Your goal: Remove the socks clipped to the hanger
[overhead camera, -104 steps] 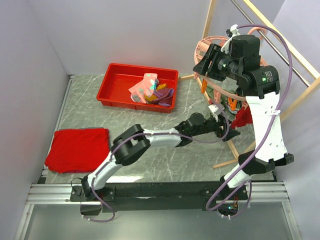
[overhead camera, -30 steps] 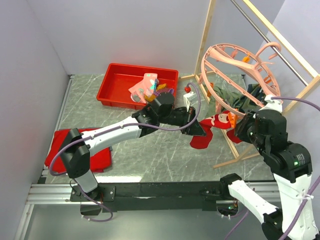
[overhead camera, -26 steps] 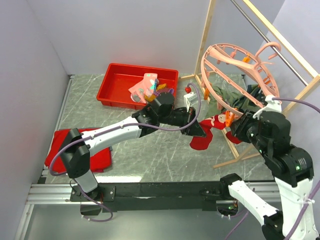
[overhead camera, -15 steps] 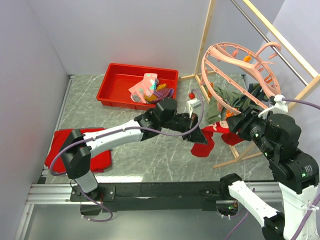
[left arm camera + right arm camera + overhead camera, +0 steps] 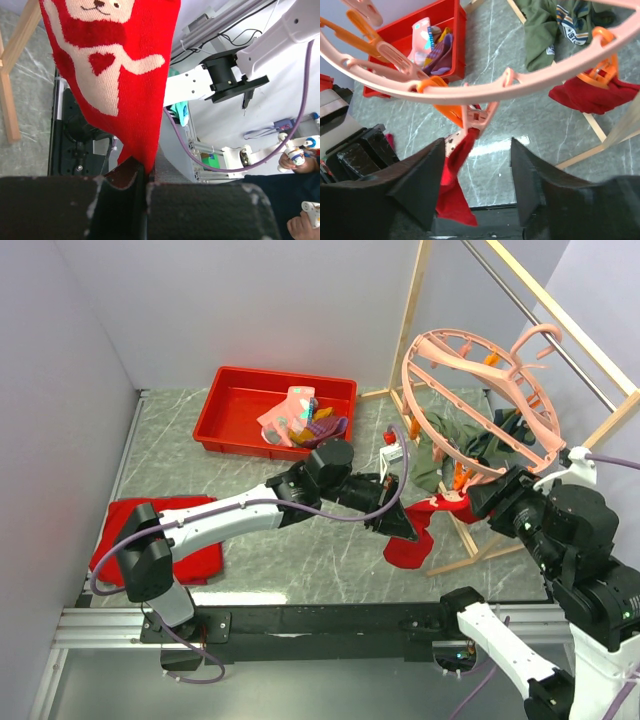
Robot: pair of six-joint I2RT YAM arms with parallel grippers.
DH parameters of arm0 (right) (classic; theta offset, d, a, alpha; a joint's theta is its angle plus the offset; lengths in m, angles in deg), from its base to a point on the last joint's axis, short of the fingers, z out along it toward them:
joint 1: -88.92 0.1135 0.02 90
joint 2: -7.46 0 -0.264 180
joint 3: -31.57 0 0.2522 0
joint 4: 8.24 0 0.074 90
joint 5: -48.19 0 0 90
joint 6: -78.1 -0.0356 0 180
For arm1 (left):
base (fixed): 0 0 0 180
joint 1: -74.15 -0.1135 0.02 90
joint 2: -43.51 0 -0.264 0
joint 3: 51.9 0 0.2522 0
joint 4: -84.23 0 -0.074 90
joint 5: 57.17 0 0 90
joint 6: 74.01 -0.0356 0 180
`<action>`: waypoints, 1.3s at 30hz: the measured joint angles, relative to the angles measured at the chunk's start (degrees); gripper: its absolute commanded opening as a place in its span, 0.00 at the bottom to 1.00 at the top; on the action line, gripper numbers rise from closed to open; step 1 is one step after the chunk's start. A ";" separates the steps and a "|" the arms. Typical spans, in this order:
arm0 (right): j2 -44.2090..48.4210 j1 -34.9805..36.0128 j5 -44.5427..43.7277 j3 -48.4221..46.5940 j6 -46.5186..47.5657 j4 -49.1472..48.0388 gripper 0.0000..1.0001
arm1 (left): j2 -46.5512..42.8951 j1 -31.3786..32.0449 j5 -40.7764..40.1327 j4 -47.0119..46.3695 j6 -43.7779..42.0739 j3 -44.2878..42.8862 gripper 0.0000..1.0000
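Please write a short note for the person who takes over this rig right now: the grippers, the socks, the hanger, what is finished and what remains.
Left gripper: shut on the red bear-patterned sock, which a pink clip on the round pink plastic hanger holds.
Right gripper: open and empty, near the hanger.
Done: several socks lie in the red plastic tray.
Left: that red sock, an olive green sock, a dark red sock.

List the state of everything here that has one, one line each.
left gripper, shut on the red sock
right gripper, open, holding nothing
red sock, clipped to the hanger at its top
hanger, tilted, socks hanging from it
maroon sock, held by an orange clip
olive green sock, hanging under the hanger
red tray, holding loose socks
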 measured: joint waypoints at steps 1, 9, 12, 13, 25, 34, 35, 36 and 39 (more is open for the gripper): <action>0.44 0.00 -0.17 0.33 -0.15 -0.04 0.64 | 0.00 0.00 0.24 0.02 0.24 0.00 0.04; 0.28 0.00 -0.44 1.55 -1.77 -2.10 0.64 | 0.00 -0.02 1.31 1.09 0.11 -0.61 0.04; -0.76 0.00 -1.09 1.55 -2.34 -2.86 0.61 | 0.00 -0.02 1.55 2.21 -0.37 -1.49 0.04; -1.14 0.00 -1.18 1.55 -2.60 -3.17 0.61 | 0.00 -0.02 1.70 2.40 -0.59 -1.77 0.04; -2.99 -0.07 -2.64 3.34 -3.96 -5.60 0.52 | 0.04 -0.02 2.69 5.62 -2.58 -4.04 0.03; -2.21 -1.42 -3.10 7.50 -4.39 -7.10 0.47 | 0.04 -0.02 2.75 5.62 -2.56 -4.04 0.03; -2.21 -1.62 -3.10 7.50 -4.35 -7.34 0.43 | 0.04 -0.02 2.75 5.64 -2.56 -4.04 0.03; -2.21 -1.86 -3.10 7.50 -4.28 -7.65 0.41 | 0.04 -0.02 2.75 5.64 -2.56 -4.07 0.03; -2.43 -2.40 -2.80 7.50 -3.96 -8.24 0.34 | 0.07 -0.02 2.75 5.73 -2.58 -4.31 0.03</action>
